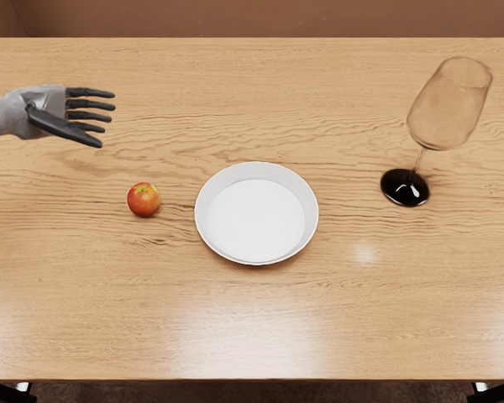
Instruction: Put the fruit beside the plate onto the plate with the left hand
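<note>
Now: reach step | left hand [67,113] released, fingers spread, holding nothing | apple [143,199] beside plate [203,214], untouched | next, likely: descend over apple, grasp.

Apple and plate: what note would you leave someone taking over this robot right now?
Left robot hand: open, holding nothing, at the picture's far left, apart from the apple.
Right robot hand: out of view.
Apple lies on the table just left of the plate, not touching it.
Done: nothing yet.
Left: reach, grasp the apple, set it on the plate.
</note>
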